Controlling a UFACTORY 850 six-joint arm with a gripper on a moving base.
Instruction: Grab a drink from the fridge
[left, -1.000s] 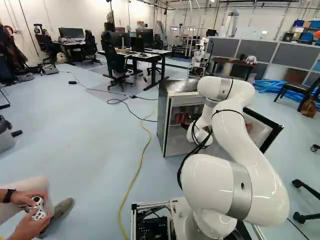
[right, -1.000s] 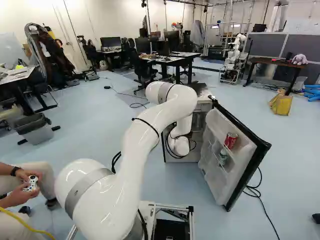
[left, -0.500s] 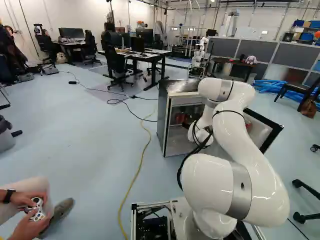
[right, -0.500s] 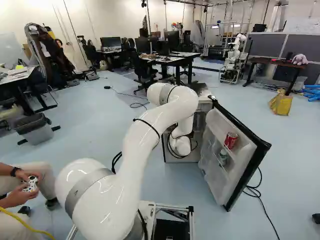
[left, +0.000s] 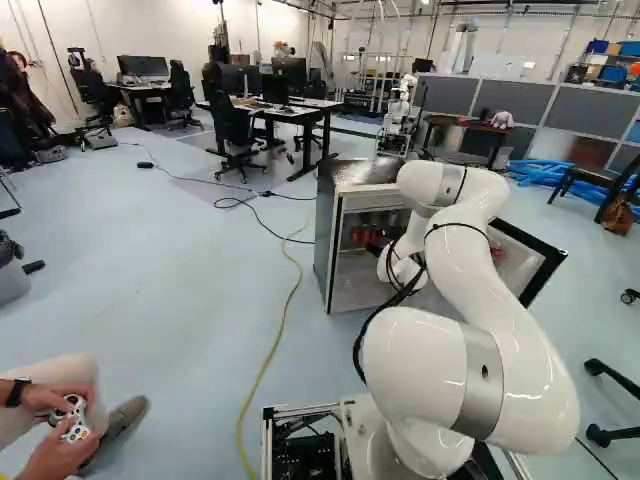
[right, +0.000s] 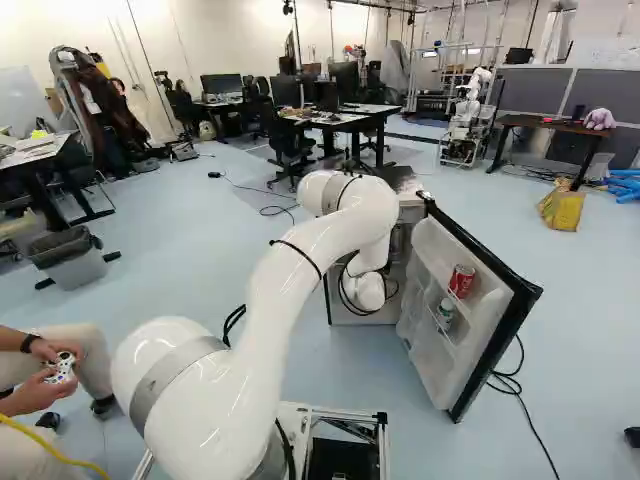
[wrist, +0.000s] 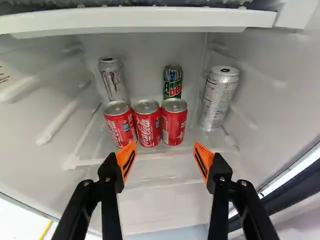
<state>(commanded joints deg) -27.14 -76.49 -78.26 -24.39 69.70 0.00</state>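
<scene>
The drinks (wrist: 174, 122) are waiting inside the fridge (left: 327, 240), three red cans (wrist: 146, 123) standing side by side on the shelf (wrist: 160, 155), with a green can (wrist: 172, 82) and a silver can (wrist: 113, 82) lurking behind and a white can (wrist: 218, 100) keeping off to one side. And just ahead of them the gripper (wrist: 165, 145) is facing the row, fingers spread wide and holding nothing! Now for the change: further out, the arm (right: 285, 290) is shifting slightly rightward in the right base view, its elbow dipping a touch, while the base is staying put and so is the open door (right: 425, 290). That is looking like fine lining-up, the approach still going on. Next it is probably needing to single out one red can, since those close neighbours are risking a bump.
</scene>
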